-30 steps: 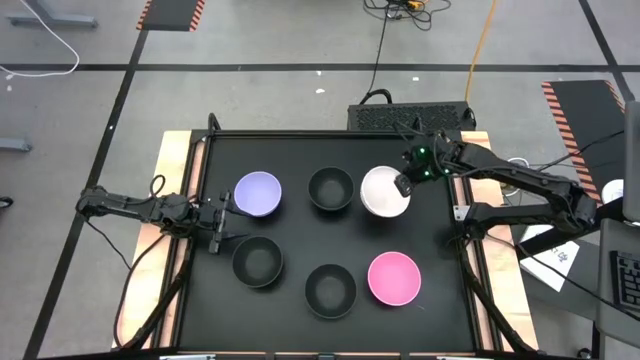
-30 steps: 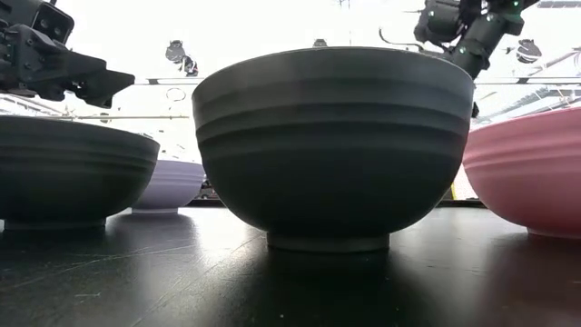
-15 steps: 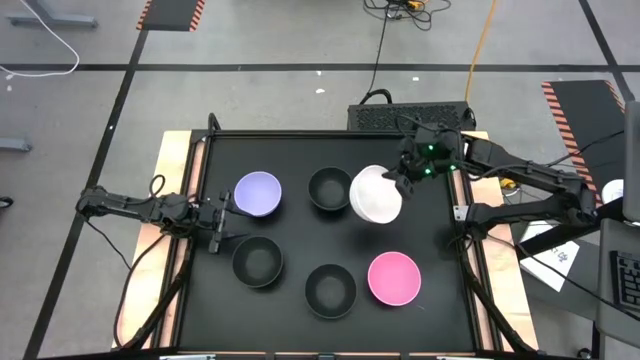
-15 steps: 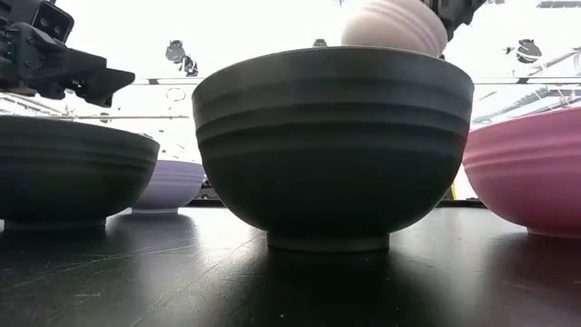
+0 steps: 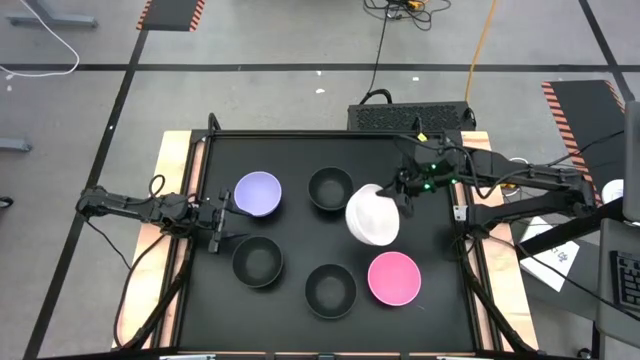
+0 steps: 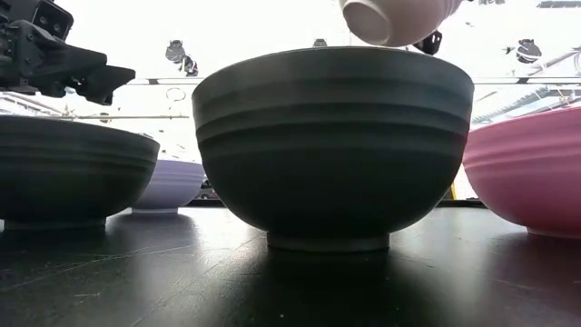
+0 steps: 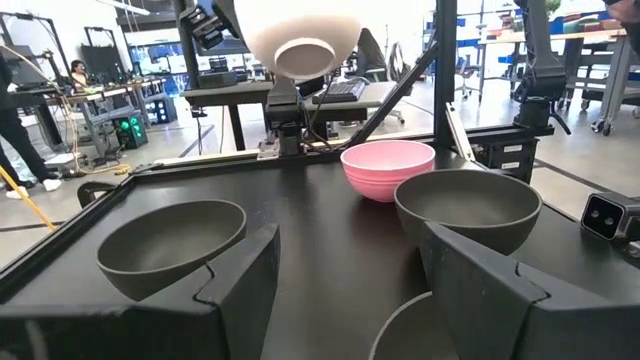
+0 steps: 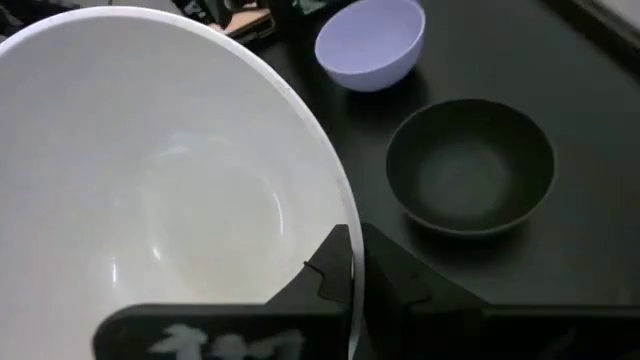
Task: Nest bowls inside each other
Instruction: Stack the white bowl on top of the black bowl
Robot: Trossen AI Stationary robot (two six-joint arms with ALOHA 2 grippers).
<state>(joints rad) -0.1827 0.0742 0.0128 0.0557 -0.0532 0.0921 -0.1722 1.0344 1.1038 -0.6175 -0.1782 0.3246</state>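
My right gripper (image 5: 401, 193) is shut on the white bowl (image 5: 372, 216), which hangs above the table between the far black bowl (image 5: 330, 188) and the pink bowl (image 5: 393, 278). The low view shows the white bowl (image 6: 396, 18) raised and tipped. The lavender bowl (image 5: 258, 194) and two more black bowls (image 5: 258, 262) (image 5: 330, 289) stand on their feet on the black table. My left gripper (image 5: 222, 218) waits open and level at the table's left edge, touching nothing. My right gripper (image 8: 355, 275) pinches the white bowl's rim (image 8: 348, 235) on the side toward the table's right edge, one finger (image 8: 325, 270) inside the bowl and one (image 8: 405, 285) outside. It comes slanting down from the right. The bowl is lifted clear and tilted.
A raised frame (image 5: 300, 134) runs around the black table. A dark box (image 5: 410, 116) sits beyond the far edge. Bare table shows along the far edge and between the bowls.
My right gripper has lifted the white bowl off the table at the far right and carried it up, toward the near edge and a little toward the left. The bowl has tipped as it rose. The other bowls have stayed in place.
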